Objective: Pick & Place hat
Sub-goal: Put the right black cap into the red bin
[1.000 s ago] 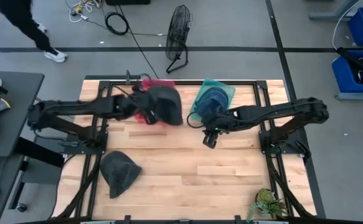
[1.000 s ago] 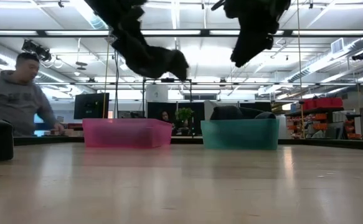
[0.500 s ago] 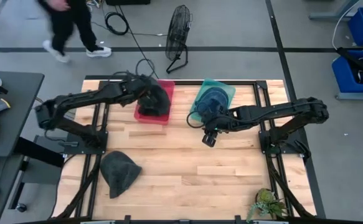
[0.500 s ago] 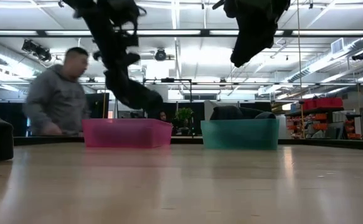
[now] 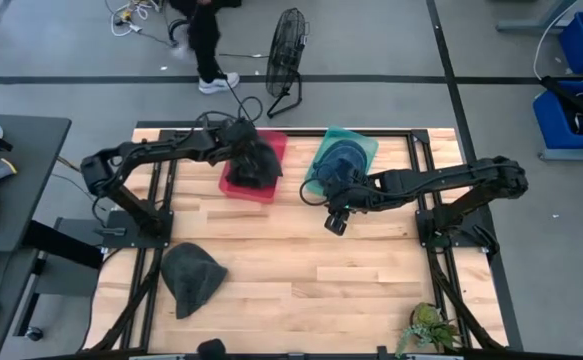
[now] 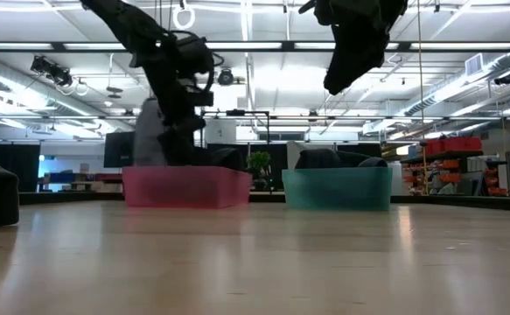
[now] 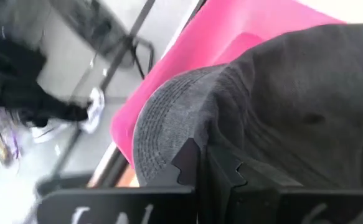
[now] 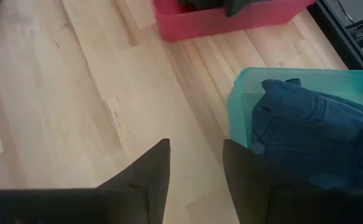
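Note:
My left gripper (image 5: 239, 150) is shut on a dark grey hat (image 5: 256, 162), which sits down inside the pink bin (image 5: 271, 192) at the table's far side. In the low view only the hat's top (image 6: 227, 158) shows above the bin's rim. My right gripper (image 5: 336, 222) hangs open and empty above the table, just near of the teal bin (image 5: 363, 146), which holds a blue hat (image 5: 339, 160). A second dark grey hat (image 5: 193, 278) lies flat on the table near its left front. My left gripper pinches the dark grey hat by its stitched edge (image 7: 169, 134) between the two shut fingers (image 7: 190, 165). It reaches in from the table's left, slanting down. The hat's crown (image 7: 306, 106) spreads ahead of the fingers inside the pink bin; whether it lies on the floor is hidden.
A floor fan (image 5: 286, 55) and cables lie beyond the far edge, where a person (image 5: 203, 40) walks past. A small plant (image 5: 429, 325) stands at the near right corner. Bare wood (image 5: 341, 290) stretches across the table's middle and near side.
My left gripper has carried the dark grey hat toward the far edge and down, from high above the table into the pink bin. The hat, first hanging clear in the air, now sits partly below the bin's rim. A person has walked rightward behind the table.

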Controlling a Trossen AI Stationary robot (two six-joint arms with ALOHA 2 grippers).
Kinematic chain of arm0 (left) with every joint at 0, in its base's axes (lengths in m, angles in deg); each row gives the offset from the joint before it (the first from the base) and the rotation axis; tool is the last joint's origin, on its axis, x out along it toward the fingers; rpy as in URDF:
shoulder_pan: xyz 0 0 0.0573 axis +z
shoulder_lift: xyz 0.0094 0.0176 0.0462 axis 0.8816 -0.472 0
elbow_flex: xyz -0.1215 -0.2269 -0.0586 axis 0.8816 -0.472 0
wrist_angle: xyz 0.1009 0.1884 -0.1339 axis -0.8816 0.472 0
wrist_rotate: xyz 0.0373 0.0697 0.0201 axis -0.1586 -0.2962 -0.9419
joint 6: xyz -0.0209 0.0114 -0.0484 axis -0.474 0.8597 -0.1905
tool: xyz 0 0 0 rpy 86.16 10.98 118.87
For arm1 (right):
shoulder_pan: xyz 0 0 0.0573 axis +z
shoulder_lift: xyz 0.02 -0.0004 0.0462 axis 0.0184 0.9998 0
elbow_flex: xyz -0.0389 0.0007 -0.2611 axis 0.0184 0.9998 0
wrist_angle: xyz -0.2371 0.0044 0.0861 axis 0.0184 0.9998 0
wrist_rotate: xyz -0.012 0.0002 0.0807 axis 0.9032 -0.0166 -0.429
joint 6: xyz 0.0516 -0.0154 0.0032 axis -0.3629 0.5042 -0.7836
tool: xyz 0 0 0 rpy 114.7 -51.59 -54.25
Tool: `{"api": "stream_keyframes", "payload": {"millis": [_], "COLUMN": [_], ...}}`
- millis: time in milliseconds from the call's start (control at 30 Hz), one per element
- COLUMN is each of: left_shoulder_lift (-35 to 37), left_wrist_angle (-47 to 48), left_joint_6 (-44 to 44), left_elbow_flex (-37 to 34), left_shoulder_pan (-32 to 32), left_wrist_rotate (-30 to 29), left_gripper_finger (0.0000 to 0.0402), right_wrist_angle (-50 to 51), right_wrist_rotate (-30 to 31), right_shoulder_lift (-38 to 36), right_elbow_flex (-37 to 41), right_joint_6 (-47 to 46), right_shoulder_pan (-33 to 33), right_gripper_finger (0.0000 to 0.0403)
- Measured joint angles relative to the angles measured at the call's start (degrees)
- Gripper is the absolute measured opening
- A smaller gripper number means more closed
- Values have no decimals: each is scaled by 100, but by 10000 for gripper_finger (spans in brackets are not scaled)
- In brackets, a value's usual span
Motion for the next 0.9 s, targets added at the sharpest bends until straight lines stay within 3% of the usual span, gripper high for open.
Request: {"api": "stream_keyframes", "payload": {"millis": [267, 600, 700, 833, 900], "left_shoulder_lift": [104, 577, 738, 666, 548], "left_wrist_angle": [-118, -105, -69, -41, -30], "left_joint_6": [1760, 2186, 2251, 1840, 1626], "left_elbow_flex": [2, 2, 2, 2, 2], "left_shoulder_pan": [106, 340, 385, 417, 374], "left_wrist_rotate": [-1, 80, 589, 1844, 2039], "left_gripper_finger": [20, 18, 16, 13, 14], "right_wrist_angle": [2, 4, 5, 4, 2], "right_wrist_rotate": [0, 0, 0, 0, -2], "right_shoulder_lift": [0, 2, 4, 4, 4], "right_elbow_flex": [0, 0, 0, 0, 0], "right_joint_6": [2, -24, -24, -42, -42], "right_shoulder_pan": [0, 0, -1, -1, -2], "right_gripper_finger": [150, 150, 150, 150, 150]}}
